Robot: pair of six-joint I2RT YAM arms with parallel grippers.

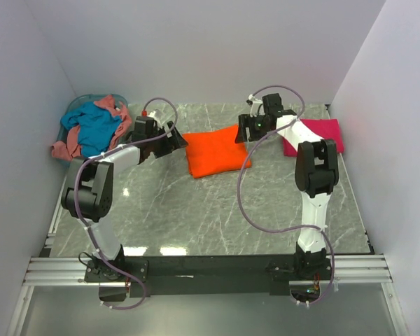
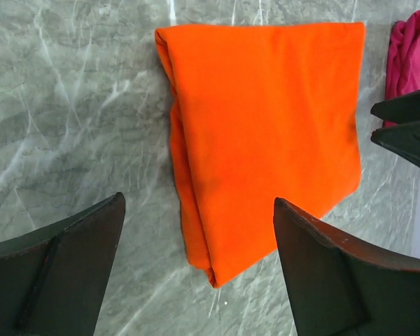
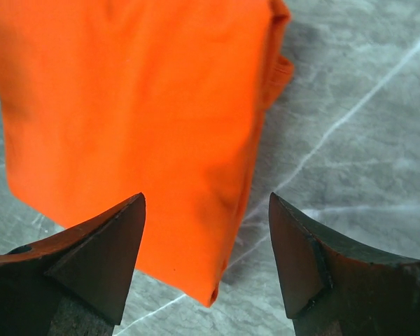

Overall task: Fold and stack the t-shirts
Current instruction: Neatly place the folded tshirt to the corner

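Tabletop [image 1: 196, 217], grey and veined, carries everything we describe, read here from the near edge outward.

At mid-table lies the orange shirt [image 1: 217, 150], folded to a flat rectangle. Seen from above, its long axis runs left to right across the table, tilted a little so that the right end lies slightly farther back than the left. In the left wrist view the orange shirt [image 2: 266, 126] shows a thick, layered fold along the side at the picture's left, and one corner points down toward the camera. In the right wrist view the orange shirt [image 3: 126, 105] likewise points a corner toward the lens.

We find the left gripper [image 1: 176, 140] at the shirt's left edge and the right gripper [image 1: 246, 129] at its far right corner. The left gripper [image 2: 198, 203] has its fingers spread wide and holds nothing. The right gripper [image 3: 206, 199] is also spread wide with no cloth pinched. We cannot tell whether either set of tips touches the fabric.

Farther back on the right, the magenta shirt [image 1: 322, 133] lies folded, partly behind the right arm.

In the far left corner stands the basket [image 1: 73, 108], heaped with the teal shirt [image 1: 98, 126] and the salmon shirt [image 1: 66, 148], both crumpled and spilling over its rim.
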